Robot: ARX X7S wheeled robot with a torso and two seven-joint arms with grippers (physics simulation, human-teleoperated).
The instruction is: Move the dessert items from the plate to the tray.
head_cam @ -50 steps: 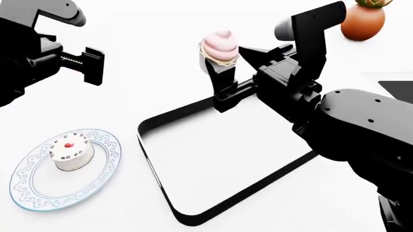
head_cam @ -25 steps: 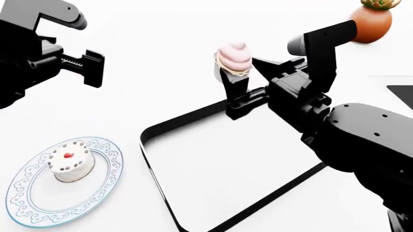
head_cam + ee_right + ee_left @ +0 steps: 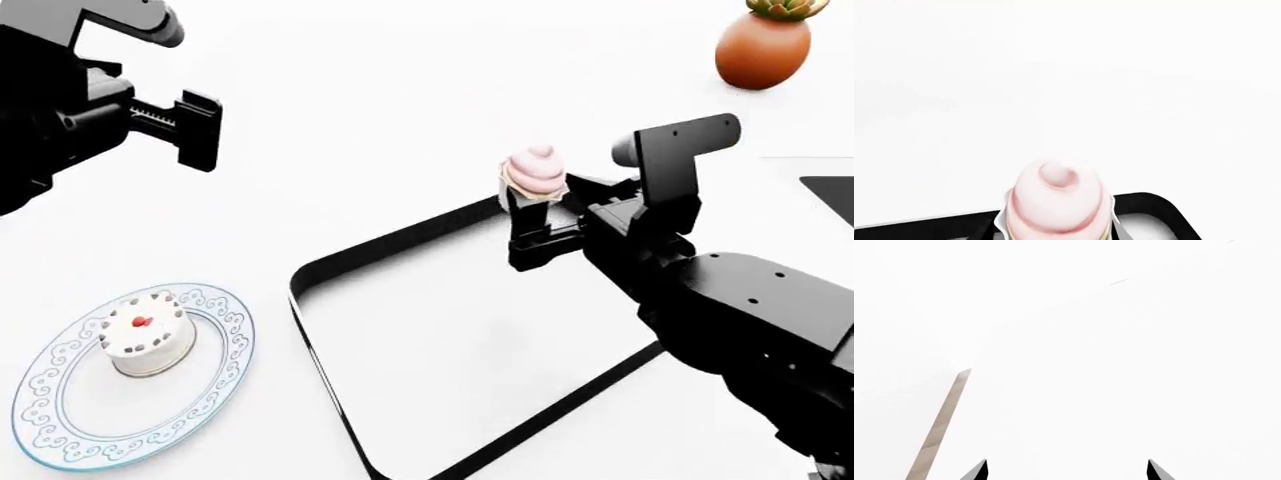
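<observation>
White tabletop fills my view. On it sits the black-rimmed tray, with the blue-bordered plate to its left, holding the round white mini cake. My right gripper has its fingers clamped on the pink cupcake above the tray's far edge. My left gripper hangs with fingers apart, holding nothing
</observation>
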